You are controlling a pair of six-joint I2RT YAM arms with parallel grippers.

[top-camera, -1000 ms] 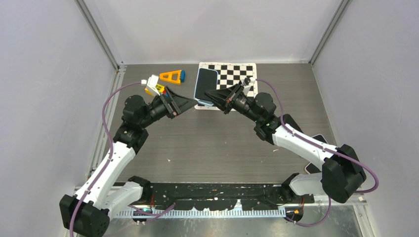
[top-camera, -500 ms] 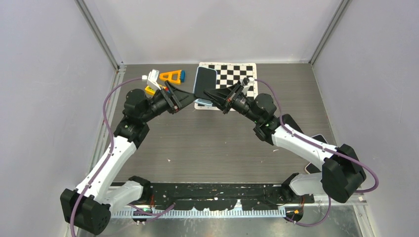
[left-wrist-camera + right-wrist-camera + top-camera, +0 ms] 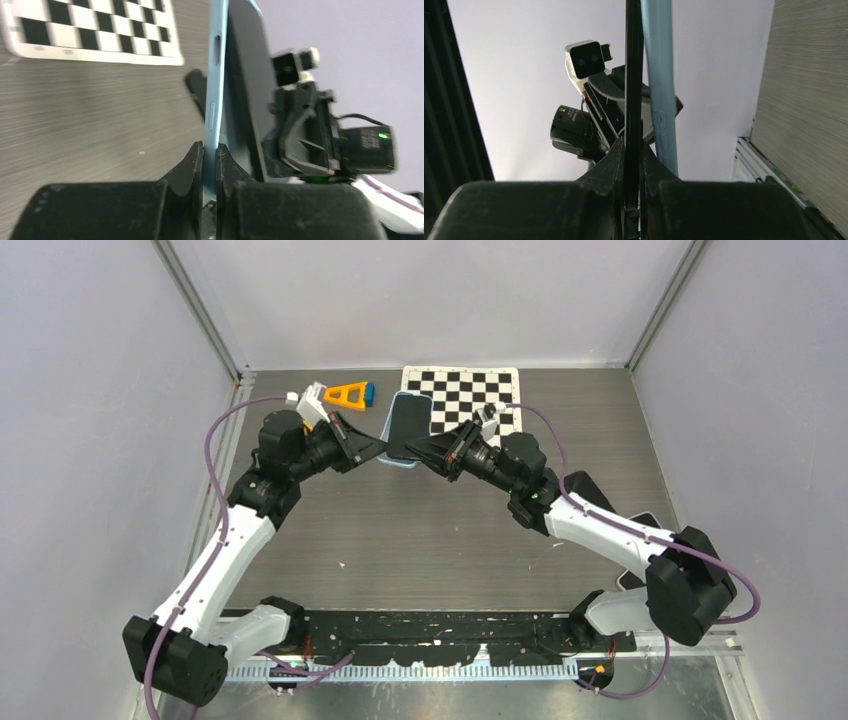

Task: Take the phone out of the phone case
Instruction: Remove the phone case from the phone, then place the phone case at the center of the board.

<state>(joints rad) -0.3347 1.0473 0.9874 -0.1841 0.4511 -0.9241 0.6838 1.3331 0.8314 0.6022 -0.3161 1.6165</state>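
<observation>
We start with the grey wood-grain tabletop (image 3: 430,540), walled in by pale panels on three sides. Two white-and-black arms reach in from its near edge, the left arm (image 3: 235,550) and the right arm (image 3: 600,525), and they lean toward each other so their tips meet near the far middle. A black-and-white checkerboard mat (image 3: 470,390) lies flat at the far edge.

Between the arm tips we see the black phone (image 3: 408,425) in its light blue phone case (image 3: 398,462), held up on edge just in front of the mat's near-left corner. The left tool (image 3: 375,452) comes at it from the left. In its wrist camera its fingers (image 3: 210,150) are clamped on the thin blue rim of the case (image 3: 216,50), with the dark body of the phone (image 3: 245,75) just to the right of that rim.

The right tool (image 3: 415,448) meets it from the other side. In its own camera its fingers (image 3: 633,145) are closed on the black edge of the phone (image 3: 634,50), while the blue case (image 3: 658,60) runs just beside it and angles slightly away from it toward the bottom.

Smaller things sit near the far left corner: an orange triangular plastic piece (image 3: 349,394) and, just beside it, a yellow block (image 3: 312,400). A dark flat device with a pale rim (image 3: 645,523) lies partly hidden under the right arm.
</observation>
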